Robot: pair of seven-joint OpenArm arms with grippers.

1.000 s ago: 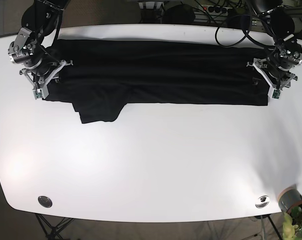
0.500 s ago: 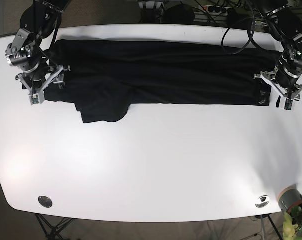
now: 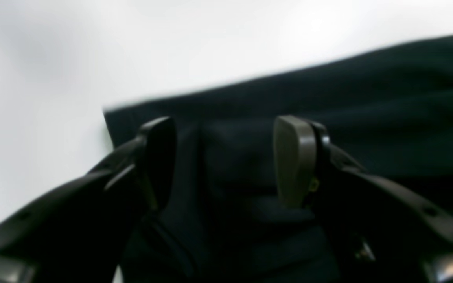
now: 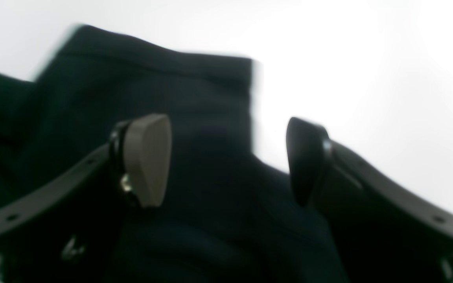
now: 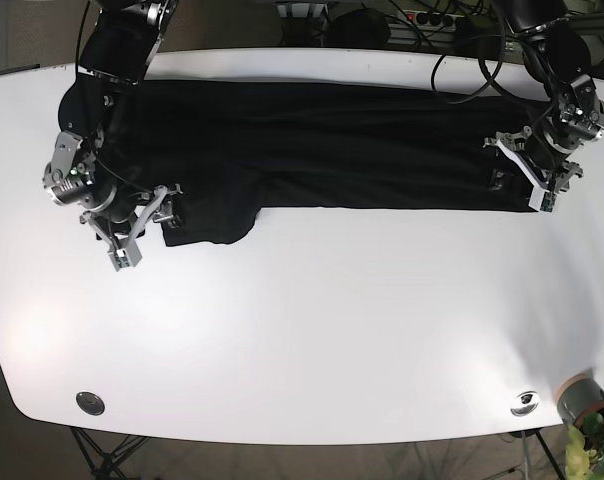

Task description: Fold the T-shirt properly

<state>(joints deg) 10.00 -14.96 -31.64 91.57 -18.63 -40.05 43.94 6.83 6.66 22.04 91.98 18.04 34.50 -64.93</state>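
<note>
The black T-shirt [image 5: 332,140] lies in a long folded band across the far half of the white table [image 5: 312,330], with a sleeve flap [image 5: 207,225] sticking out at the front left. My right gripper [image 5: 145,222] is open at that flap's left edge. In the right wrist view [image 4: 226,161] its fingers straddle a corner of the cloth [image 4: 195,118]. My left gripper [image 5: 519,176] is open over the shirt's right end. In the left wrist view [image 3: 226,161] its fingers stand apart above the cloth's corner [image 3: 230,137].
Two round metal discs sit near the table's front corners [image 5: 90,403] [image 5: 525,402]. A grey pot with a plant [image 5: 582,398] stands off the front right corner. Cables [image 5: 462,50] hang behind the far edge.
My right gripper moved from the shirt's left end down and right to the sleeve flap. My left gripper moved up and inward onto the shirt's right end.
</note>
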